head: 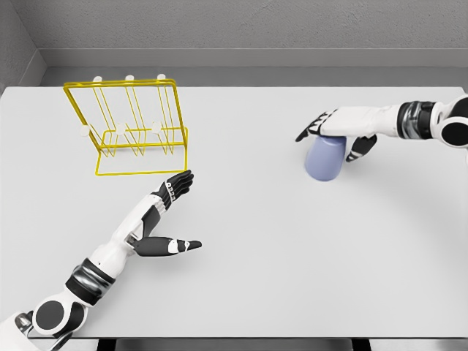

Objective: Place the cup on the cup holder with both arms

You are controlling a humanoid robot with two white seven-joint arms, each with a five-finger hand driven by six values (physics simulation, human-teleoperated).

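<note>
One yellow rack (135,128) stands beyond left hand (167,212).

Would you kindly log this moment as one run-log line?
right hand: around cup | left hand: open, empty | cup holder: no cup

My view: pale grey table (292,278), broad and flat; grey wall (241,25) runs behind its far edge.

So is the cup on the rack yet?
No. The cup stands on the table under the right hand, far from the yellow rack.
</note>
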